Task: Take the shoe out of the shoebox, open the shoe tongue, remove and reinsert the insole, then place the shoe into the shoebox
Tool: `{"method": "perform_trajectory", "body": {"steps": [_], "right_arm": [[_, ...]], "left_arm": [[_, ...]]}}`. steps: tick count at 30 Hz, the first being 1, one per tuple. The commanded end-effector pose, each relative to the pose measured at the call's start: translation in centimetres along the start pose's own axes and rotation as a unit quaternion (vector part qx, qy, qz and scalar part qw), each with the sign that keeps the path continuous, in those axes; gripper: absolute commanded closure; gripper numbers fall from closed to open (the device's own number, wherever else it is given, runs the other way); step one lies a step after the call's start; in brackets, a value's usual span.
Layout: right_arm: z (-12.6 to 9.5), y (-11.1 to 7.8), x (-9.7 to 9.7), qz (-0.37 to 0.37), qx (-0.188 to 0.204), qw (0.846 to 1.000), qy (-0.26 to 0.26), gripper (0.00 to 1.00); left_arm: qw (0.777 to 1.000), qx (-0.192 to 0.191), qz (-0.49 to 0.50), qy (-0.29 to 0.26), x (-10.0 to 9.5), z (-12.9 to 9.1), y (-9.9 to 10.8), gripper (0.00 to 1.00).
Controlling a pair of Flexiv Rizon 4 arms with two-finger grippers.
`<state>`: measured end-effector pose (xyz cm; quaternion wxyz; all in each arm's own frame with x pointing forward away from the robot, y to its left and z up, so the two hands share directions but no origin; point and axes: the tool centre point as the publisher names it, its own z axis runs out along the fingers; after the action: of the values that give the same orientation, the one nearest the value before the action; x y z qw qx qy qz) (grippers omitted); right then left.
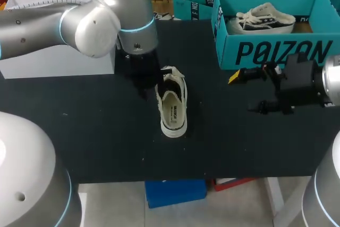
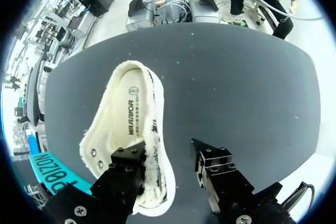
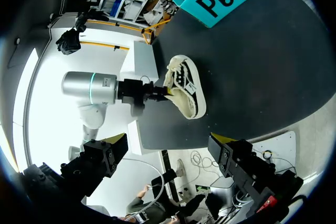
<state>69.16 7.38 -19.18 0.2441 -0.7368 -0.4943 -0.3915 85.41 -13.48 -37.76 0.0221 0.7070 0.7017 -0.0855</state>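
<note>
One shoe [image 1: 173, 107] is lying sole-down near the middle of the black table [image 1: 95, 131], out of the teal shoebox [image 1: 276, 51], which is sitting at the far right with a second shoe [image 1: 263, 19] inside it. The shoe's long axis is running from the far side toward the front edge. Its heel is facing the front edge and its laced end is tucked under the left arm.

The left gripper [image 2: 168, 145] is hanging right over that laced end with its jaws partly open and holding nothing. One of its fingers [image 2: 128, 158] is sitting above the shoe's front, possibly touching it, though the wrist view is too cramped to be sure. The other is standing over bare table just beside the shoe. The heel is pointing straight away from this gripper, so the opening and the insole [image 2: 128, 111] are lying ahead of it.

The right gripper [image 3: 168, 141] is hovering well apart from the shoe, near the shoebox front, with its fingers fully parted and empty. The left arm is plainly the nearer one.

The shoe is looking soft: cream canvas with frayed, fuzzy edges, a darker upper at the laces, a pale rubber sole rim and a flat cream insole.
</note>
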Motion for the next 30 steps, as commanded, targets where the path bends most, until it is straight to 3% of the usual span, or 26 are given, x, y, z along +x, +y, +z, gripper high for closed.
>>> {"method": "perform_trajectory", "body": {"steps": [1, 14, 22, 24, 26, 29, 30], "right_arm": [[0.1, 0.0, 0.0, 0.000, 0.000, 1.000, -0.001, 0.00], [0.1, 0.0, 0.0, 0.000, 0.000, 1.000, -0.001, 0.00], [0.1, 0.0, 0.0, 0.000, 0.000, 1.000, -0.001, 0.00], [0.1, 0.0, 0.0, 0.000, 0.000, 1.000, -0.001, 0.00], [0.1, 0.0, 0.0, 0.000, 0.000, 1.000, -0.001, 0.00], [0.1, 0.0, 0.0, 0.000, 0.000, 1.000, -0.001, 0.00], [0.1, 0.0, 0.0, 0.000, 0.000, 1.000, -0.001, 0.00]], "left_arm": [[1.000, -0.011, -0.003, -0.005, -0.3, 1.1, 0.0, 0.55], [1.000, -0.018, -0.003, -0.004, -0.4, 2.7, 0.7, 0.58], [1.000, -0.025, -0.004, 0.001, -0.2, 3.4, 1.1, 0.64], [1.000, -0.025, -0.006, 0.000, -0.2, 3.5, 1.2, 0.69], [1.000, -0.027, -0.007, -0.001, -0.2, 3.6, 1.2, 1.00], [0.999, -0.039, -0.011, -0.002, -0.4, 3.8, 1.3, 1.00], [0.998, -0.058, -0.003, 0.007, -0.5, 3.7, 1.4, 1.00]]}}
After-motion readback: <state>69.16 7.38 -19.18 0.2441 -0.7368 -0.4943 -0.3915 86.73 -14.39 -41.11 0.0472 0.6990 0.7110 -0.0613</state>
